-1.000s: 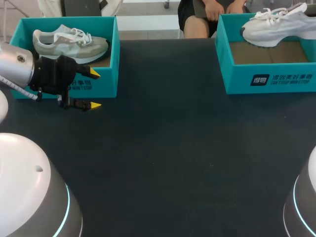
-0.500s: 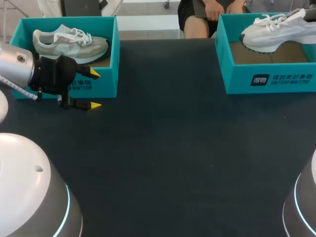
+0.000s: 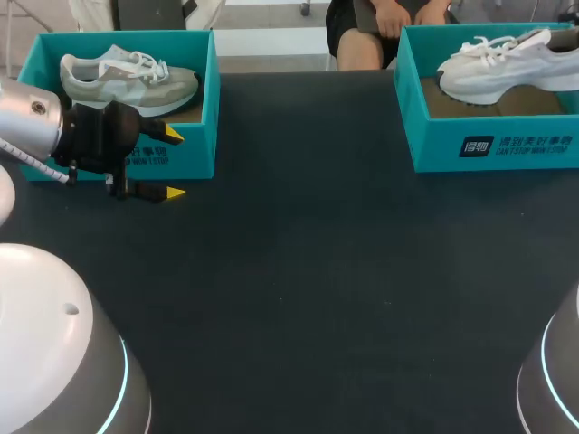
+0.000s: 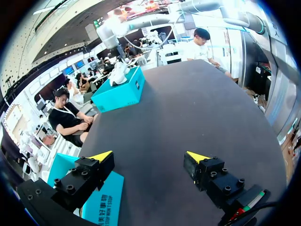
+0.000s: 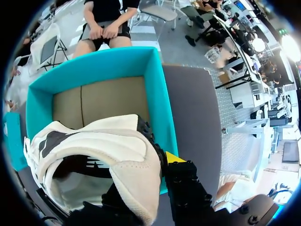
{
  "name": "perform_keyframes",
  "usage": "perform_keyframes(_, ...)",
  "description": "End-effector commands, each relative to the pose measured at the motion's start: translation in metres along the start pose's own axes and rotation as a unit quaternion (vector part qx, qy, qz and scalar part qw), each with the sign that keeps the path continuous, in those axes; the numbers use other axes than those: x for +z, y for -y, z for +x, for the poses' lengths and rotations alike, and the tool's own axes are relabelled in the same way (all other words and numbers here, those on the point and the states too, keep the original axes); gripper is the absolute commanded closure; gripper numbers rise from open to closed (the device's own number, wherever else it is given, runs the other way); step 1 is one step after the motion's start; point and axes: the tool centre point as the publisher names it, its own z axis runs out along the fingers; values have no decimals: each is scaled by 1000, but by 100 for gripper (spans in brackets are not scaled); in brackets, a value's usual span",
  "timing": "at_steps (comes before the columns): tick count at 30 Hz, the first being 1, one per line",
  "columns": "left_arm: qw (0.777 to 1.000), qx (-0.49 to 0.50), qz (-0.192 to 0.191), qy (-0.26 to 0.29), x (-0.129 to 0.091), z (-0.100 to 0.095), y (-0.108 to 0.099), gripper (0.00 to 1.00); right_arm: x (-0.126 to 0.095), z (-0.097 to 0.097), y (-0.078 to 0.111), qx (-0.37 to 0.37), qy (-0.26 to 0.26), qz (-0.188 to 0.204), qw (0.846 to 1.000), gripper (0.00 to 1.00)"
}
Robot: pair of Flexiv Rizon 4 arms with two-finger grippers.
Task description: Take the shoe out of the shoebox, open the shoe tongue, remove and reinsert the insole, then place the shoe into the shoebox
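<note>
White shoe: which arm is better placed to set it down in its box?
Right. Its gripper holds the white shoe by the heel over the right box. The left gripper is open beside the other box, far across the table.

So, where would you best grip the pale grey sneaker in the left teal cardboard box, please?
Probably across its heel collar, coming down from above: the pale grey sneaker sits inside the teal cardboard box, whose walls block any sideways approach.
</note>
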Motion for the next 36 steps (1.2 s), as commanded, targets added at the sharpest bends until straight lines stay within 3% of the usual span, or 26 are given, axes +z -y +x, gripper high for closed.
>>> perform_keyframes(1,1000,0,-2,0,0,1,1,0,8,1,-3,1,-2,2,1000,100)
perform_keyframes(23,1000,0,-2,0,0,1,1,0,46,3,0,-10,-8,13,1000,100)
perform_keyframes(36,1000,0,-2,0,0,1,1,0,58,8,18,19,-16,25,999,100)
